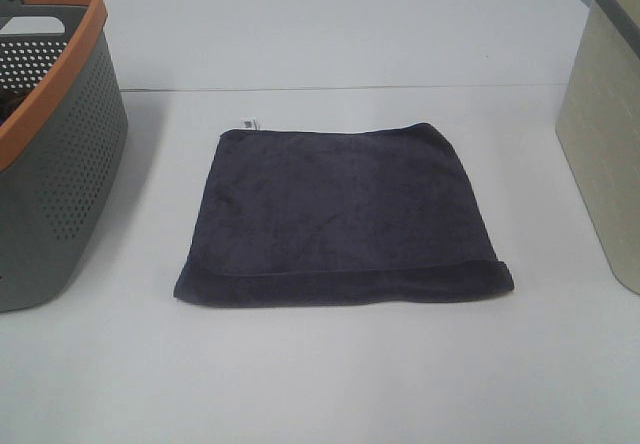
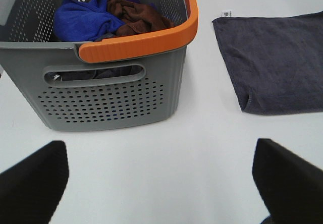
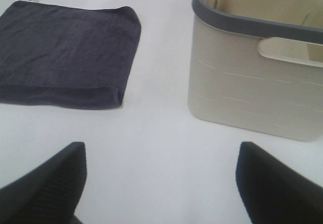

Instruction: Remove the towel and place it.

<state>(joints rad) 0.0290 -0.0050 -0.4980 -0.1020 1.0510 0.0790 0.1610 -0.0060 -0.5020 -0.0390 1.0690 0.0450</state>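
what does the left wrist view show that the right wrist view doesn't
Only the left wrist view: the grey basket with its orange rim, blue cloth and brown cloth inside, and the open left hand. Only the right wrist view: the cream basket with a dark rim, and the open right hand. Both: the dark towel lying flat on the white table.

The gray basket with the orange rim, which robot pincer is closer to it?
Left. The left pincer hangs open just in front of the gray basket. The right pincer is over by the beige bin, with the towel lying between the two.
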